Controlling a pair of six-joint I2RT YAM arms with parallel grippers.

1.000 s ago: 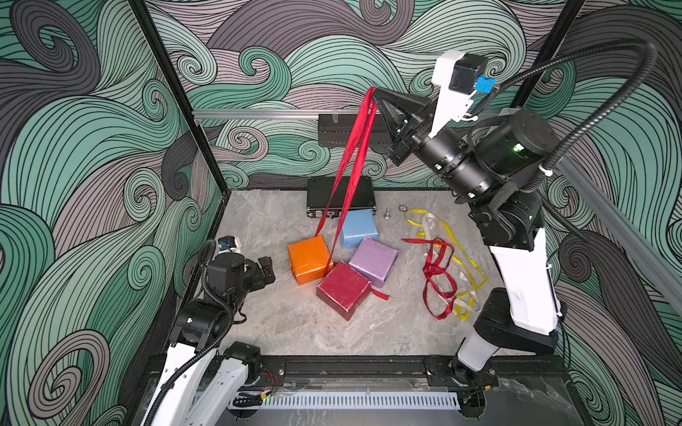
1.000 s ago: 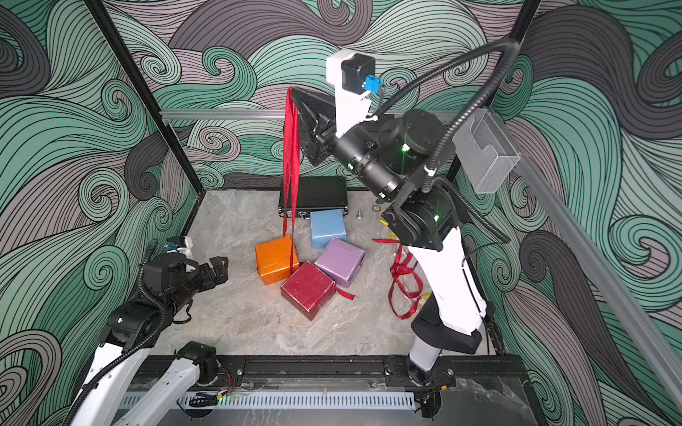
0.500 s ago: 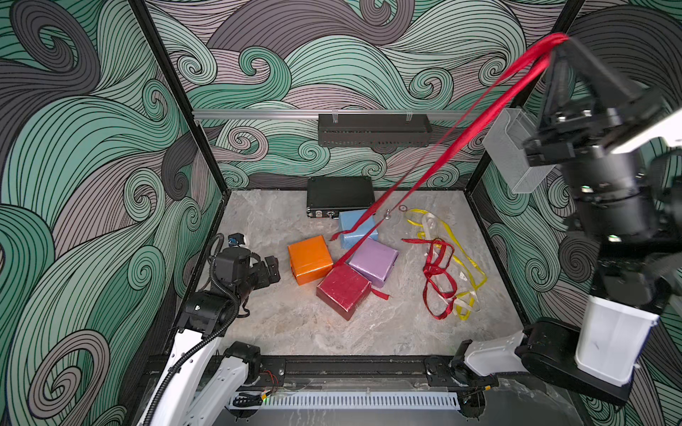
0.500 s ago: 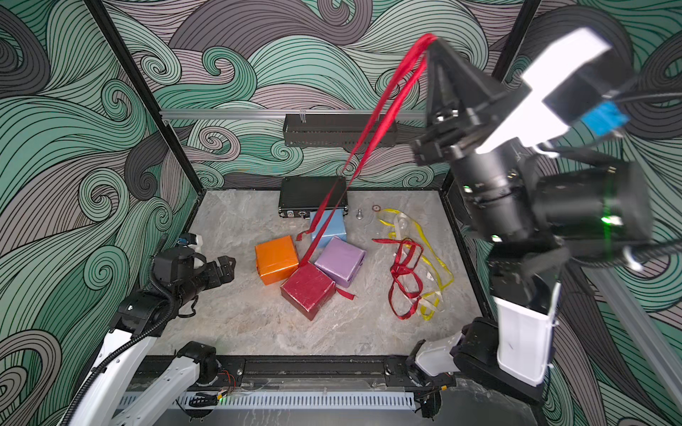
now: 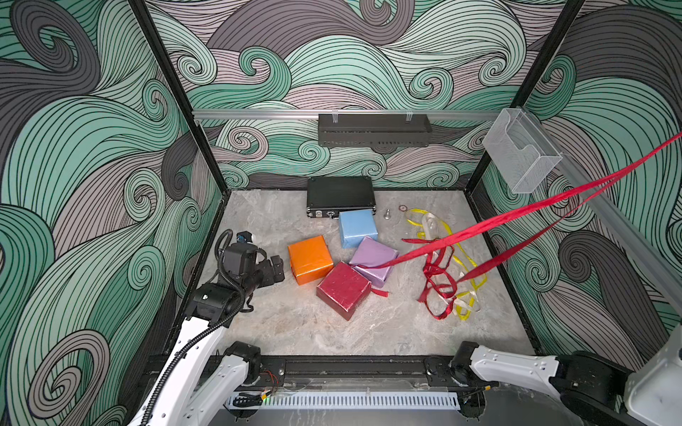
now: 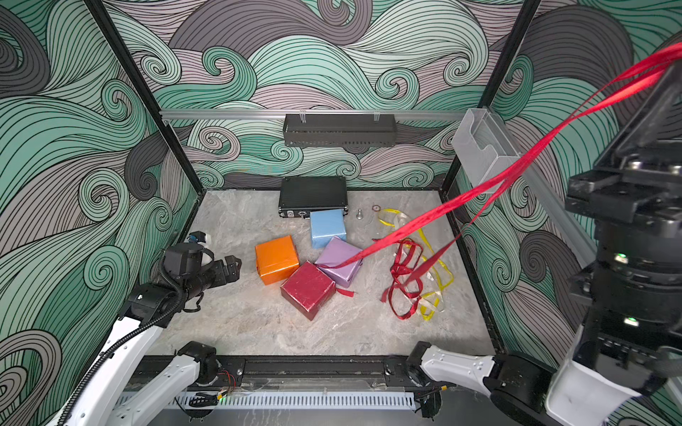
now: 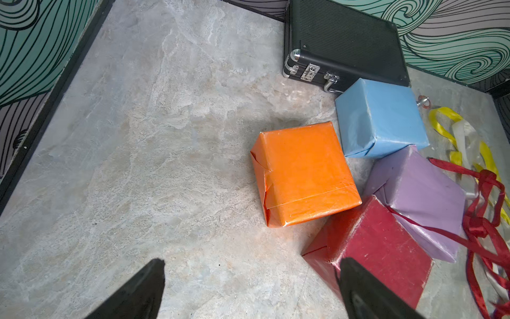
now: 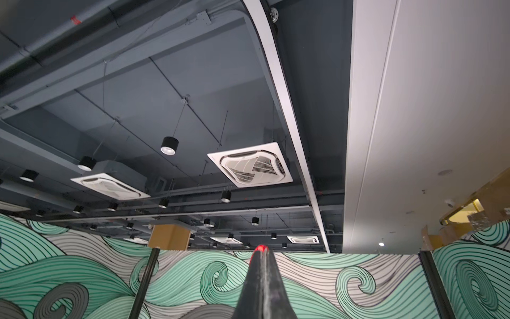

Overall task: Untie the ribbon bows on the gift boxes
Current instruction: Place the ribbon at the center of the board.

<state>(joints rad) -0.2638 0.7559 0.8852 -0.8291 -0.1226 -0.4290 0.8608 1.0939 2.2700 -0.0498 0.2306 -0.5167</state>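
Observation:
Four gift boxes huddle mid-floor: orange (image 5: 310, 259), glossy red (image 5: 343, 289), light blue (image 5: 357, 228) and lilac (image 5: 374, 260); none shows a tied bow. A red ribbon (image 5: 516, 212) runs taut from the seam between the red and lilac boxes up to the far right. High there my right gripper (image 8: 260, 250) is shut on it, a red sliver at its tip. The ribbon's other strand (image 6: 435, 258) trails down over a loose pile of red, yellow and white ribbons (image 5: 439, 280). My left gripper (image 5: 276, 267) is open and empty, left of the orange box (image 7: 303, 174).
A flat black latched case (image 5: 340, 197) lies against the back wall, touching the blue box. A small bolt (image 5: 386, 214) and a ring (image 5: 403, 207) sit beside it. A clear plastic holder (image 5: 520, 151) hangs on the right rail, a black shelf (image 5: 372, 131) on the back rail.
My right gripper swung from above the back centre to high on the right, dragging the red ribbon into a long slant. The left gripper edged towards the boxes.

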